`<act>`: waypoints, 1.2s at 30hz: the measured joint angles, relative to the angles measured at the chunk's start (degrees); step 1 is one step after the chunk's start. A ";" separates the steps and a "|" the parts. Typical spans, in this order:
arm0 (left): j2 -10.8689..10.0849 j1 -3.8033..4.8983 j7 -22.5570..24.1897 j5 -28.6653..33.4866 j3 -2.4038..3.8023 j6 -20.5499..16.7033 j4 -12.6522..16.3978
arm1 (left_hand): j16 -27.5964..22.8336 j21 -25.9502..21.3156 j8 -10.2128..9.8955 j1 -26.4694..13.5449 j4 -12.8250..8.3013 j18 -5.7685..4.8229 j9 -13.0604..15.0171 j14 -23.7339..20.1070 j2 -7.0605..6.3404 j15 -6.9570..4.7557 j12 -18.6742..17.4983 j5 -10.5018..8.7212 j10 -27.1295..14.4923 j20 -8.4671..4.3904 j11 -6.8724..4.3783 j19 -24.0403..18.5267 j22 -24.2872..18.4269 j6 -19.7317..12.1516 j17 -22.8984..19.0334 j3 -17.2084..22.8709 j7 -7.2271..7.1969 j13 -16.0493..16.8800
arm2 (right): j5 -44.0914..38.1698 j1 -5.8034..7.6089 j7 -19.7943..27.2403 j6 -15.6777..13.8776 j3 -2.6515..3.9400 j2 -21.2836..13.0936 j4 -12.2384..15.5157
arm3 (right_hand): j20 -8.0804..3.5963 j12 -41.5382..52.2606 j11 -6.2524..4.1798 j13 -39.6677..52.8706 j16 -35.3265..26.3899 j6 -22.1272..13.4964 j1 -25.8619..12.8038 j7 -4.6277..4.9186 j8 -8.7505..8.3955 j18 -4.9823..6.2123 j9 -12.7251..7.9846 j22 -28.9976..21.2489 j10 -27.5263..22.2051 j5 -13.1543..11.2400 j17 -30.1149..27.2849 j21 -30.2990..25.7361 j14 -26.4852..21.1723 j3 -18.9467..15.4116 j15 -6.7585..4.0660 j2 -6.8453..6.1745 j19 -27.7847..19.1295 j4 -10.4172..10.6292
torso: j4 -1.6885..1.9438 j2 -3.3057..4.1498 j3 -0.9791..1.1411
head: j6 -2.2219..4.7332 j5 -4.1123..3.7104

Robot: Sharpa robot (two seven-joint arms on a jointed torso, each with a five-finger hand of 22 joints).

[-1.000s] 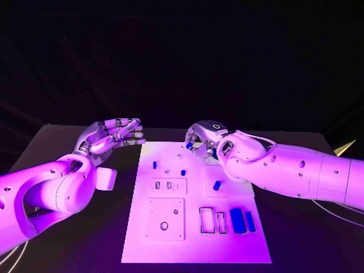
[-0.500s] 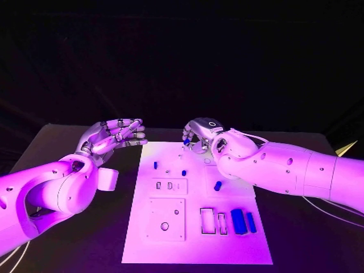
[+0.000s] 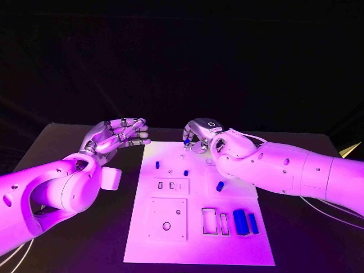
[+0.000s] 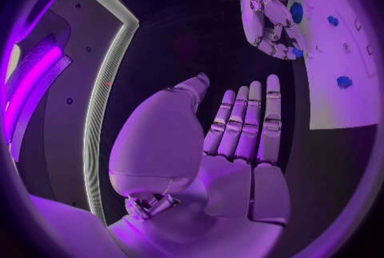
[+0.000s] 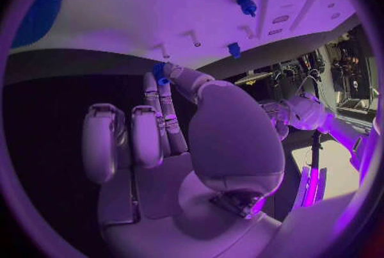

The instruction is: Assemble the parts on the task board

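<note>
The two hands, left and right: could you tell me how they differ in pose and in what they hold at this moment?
The left hand holds nothing, while the right hand pinches a small blue part at its fingertips. The left hand's fingers lie spread and fairly straight; the right hand's are curled in around the part. The left hand is beside the task board, off its left edge; the right hand is over the board's far end. Both are silver hands on white arms.

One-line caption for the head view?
Right hand pinches a small blue part above the white task board; left hand open.
</note>
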 measured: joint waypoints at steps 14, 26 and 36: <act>0.00 0.05 -0.02 0.01 0.00 0.00 -0.04 | 0.00 0.00 0.00 0.24 0.00 0.00 0.00 0.00 0.24 0.00 0.00 0.00 0.00 0.00 0.00 0.00 0.04 0.00 0.08 0.00 0.00 0.00 | -0.03 -0.22 0.10 1.65 -0.08 0.23 0.12 | 0.00 -0.30 0.00 0.56 0.00 -0.21 0.00 -0.01 0.02 0.00 0.79 -0.01 0.00 -0.02 0.00 0.00 0.00 -0.08 0.00 0.00 0.00 -0.07 | -0.16 0.07 0.03 | -0.07 0.27; 0.03 0.10 -0.04 0.01 0.00 -0.01 -0.07 | 0.00 0.00 0.00 0.24 0.00 0.00 0.00 0.00 0.23 0.00 0.00 0.00 0.00 0.00 0.00 0.00 0.04 0.00 0.07 0.00 0.00 0.00 | -0.06 -0.35 0.09 2.07 -0.11 0.94 -0.53 | 0.00 -0.07 0.00 0.56 0.00 -0.41 0.01 -0.01 -0.05 0.01 2.02 0.03 0.00 -0.07 -0.11 0.00 0.00 -0.11 0.00 -0.01 0.00 -0.08 | -0.03 0.12 -0.04 | 0.03 0.28; 0.03 0.35 -0.08 0.01 0.00 0.00 -0.01 | 0.00 0.00 0.00 0.24 0.00 0.00 0.00 0.00 0.24 0.00 0.00 0.00 0.00 0.00 0.00 0.00 0.03 0.00 0.07 0.00 0.00 0.01 | -0.02 -0.49 -0.04 2.58 -0.14 1.47 -1.13 | 0.00 -0.33 0.00 0.49 0.00 -0.92 0.01 0.32 -0.21 0.01 2.84 0.03 0.00 0.02 -0.46 0.00 0.00 -0.24 0.00 -0.01 0.00 -0.09 | -0.03 0.23 -0.08 | -0.09 0.55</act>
